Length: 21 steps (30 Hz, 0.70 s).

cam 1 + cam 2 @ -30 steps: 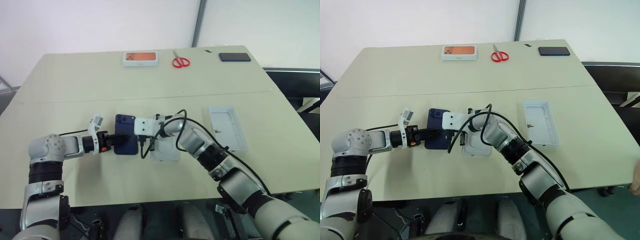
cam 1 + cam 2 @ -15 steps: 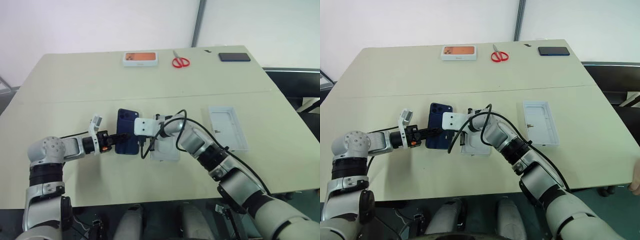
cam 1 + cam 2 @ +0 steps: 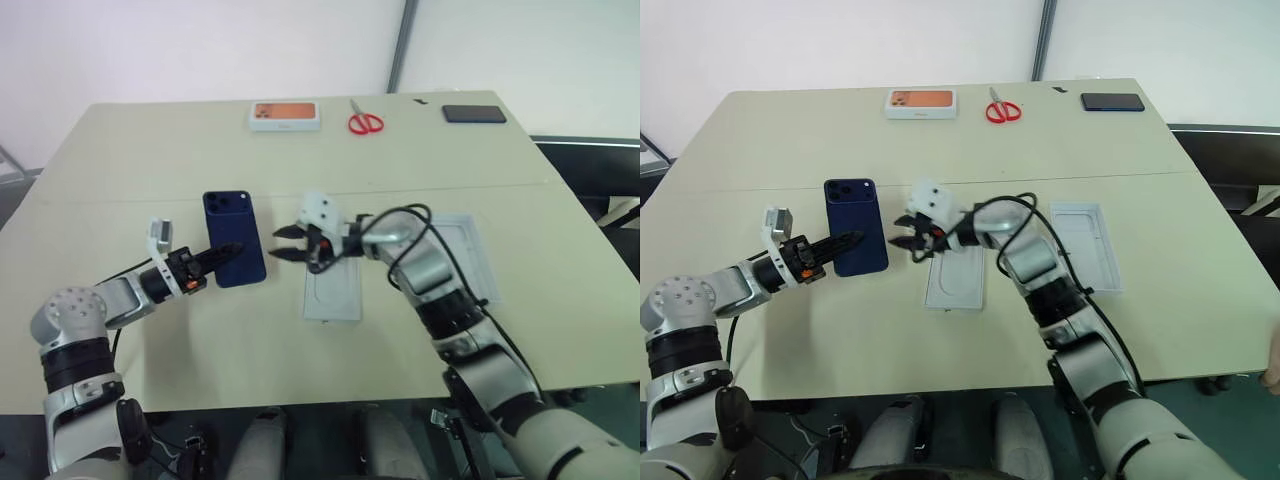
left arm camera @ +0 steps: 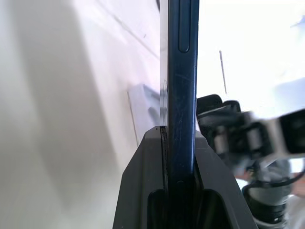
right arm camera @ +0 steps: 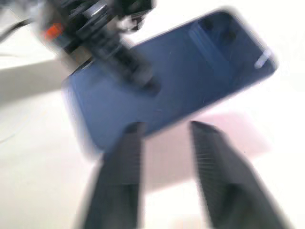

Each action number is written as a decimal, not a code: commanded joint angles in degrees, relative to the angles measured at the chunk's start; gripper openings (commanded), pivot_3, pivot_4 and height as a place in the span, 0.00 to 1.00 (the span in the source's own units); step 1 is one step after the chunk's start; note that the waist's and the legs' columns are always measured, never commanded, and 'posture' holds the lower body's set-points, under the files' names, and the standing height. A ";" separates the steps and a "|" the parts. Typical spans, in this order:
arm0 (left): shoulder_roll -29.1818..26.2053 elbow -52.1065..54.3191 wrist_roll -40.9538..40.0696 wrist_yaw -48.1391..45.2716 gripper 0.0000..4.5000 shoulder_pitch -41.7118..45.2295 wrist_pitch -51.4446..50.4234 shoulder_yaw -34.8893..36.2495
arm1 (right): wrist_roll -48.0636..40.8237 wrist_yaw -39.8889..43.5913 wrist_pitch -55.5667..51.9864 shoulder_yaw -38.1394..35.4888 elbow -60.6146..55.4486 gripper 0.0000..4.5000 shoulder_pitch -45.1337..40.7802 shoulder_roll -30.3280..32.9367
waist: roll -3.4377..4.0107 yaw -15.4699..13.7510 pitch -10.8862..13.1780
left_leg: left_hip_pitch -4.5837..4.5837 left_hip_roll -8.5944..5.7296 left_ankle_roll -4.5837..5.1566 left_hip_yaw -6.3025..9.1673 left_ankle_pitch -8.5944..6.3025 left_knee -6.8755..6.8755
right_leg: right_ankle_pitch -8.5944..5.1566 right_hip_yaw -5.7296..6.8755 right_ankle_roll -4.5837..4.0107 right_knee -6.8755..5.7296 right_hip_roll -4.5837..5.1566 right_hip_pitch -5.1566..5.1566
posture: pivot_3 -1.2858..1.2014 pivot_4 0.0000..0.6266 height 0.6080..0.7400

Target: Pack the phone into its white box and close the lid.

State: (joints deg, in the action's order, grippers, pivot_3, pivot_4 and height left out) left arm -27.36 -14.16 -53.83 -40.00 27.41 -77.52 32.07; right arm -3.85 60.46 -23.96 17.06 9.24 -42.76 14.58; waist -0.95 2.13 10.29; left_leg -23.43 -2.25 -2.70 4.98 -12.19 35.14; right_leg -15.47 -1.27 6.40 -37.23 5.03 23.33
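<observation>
Navy-blue and slim, the smartphone [image 3: 233, 238] with a camera cluster in its far corner is clamped at its left edge by the left end effector [image 3: 222, 252], held above the pale beige desk [image 3: 150, 170] with its back facing up. Just to its right the right end effector [image 3: 284, 243] points toward the phone, its two black fingers [image 5: 123, 167] spread apart and holding nothing. Beneath that arm lies a shallow white rectangular tray [image 3: 331, 293], flat on the desk. Farther right sits a deeper white rectangular cover [image 3: 1086, 247], open side up. Along the far edge are an orange-topped white box [image 3: 285, 116], red-handled scissors [image 3: 365, 122] and a black slab-like device [image 3: 474, 114].
</observation>
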 commanded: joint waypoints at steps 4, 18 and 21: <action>0.96 2.21 -5.54 2.47 0.00 0.95 -3.50 2.43 | -4.35 7.75 -2.53 0.98 -15.74 0.75 6.65 10.63 | -0.10 0.12 0.07 | -0.01 -0.01 0.02 -0.01 -0.01 0.00 | -0.01 0.02 0.01 0.00 -0.02 0.01 | 0.52 0.24 1.00; 3.15 4.57 -5.72 5.24 0.00 1.82 -1.87 -0.77 | 2.38 4.74 1.15 8.16 -17.88 0.75 13.15 17.09 | -0.20 0.03 0.12 | 0.00 0.01 0.01 -0.04 0.00 0.01 | -0.01 0.02 0.01 0.01 -0.06 0.00 | 0.52 0.24 1.00; 3.60 4.96 -6.19 5.67 0.00 1.77 -2.04 -0.96 | 3.00 4.46 1.84 8.78 -16.89 0.70 13.26 17.08 | -0.21 -0.05 0.13 | 0.00 0.01 0.01 -0.03 0.00 0.02 | -0.01 0.02 0.01 0.01 -0.06 0.00 | 0.52 0.24 1.00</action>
State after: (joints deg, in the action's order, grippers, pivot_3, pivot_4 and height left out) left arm -23.79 -11.94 -57.51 -33.96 27.81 -80.08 30.86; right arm -0.79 65.26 -23.10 26.12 -6.99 -29.10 32.13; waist -1.16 2.08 10.42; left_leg -23.43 -2.24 -2.69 4.95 -12.19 35.16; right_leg -15.48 -1.25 6.41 -37.22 4.97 23.33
